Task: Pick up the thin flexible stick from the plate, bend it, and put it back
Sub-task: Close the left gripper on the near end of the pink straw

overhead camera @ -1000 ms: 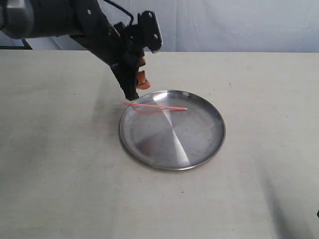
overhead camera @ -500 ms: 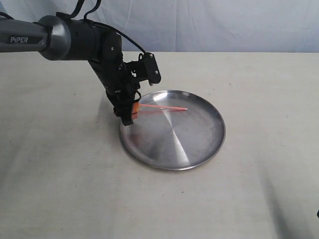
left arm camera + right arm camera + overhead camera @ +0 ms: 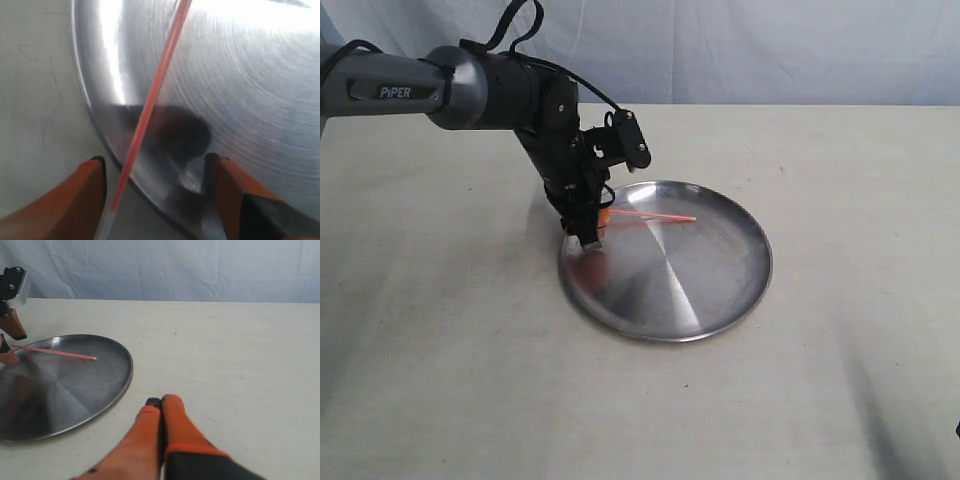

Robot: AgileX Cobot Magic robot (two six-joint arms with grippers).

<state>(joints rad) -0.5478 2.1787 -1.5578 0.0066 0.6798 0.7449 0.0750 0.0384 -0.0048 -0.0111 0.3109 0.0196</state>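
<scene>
Left gripper [image 3: 157, 172]: spread, orange fingertips [image 3: 75, 200] straddling one end of the thin straight red-orange plastic stick [image 3: 150, 100], not pinching it. The stick passes between the jaws, closer to one finger than the other; can't tell if it touches. That end pokes just past the rim of the round shiny stainless-steel plate [image 3: 670, 337], and the gripper sits right at that rim, pointing down. From the gripper the stick runs straight out across the plate, with its free end on the steel. The plate rests on an off-white table [image 3: 440, 350]. Right gripper [image 3: 161, 403]: fingers pressed together, holding nothing, well above the table, well apart from the plate.
</scene>
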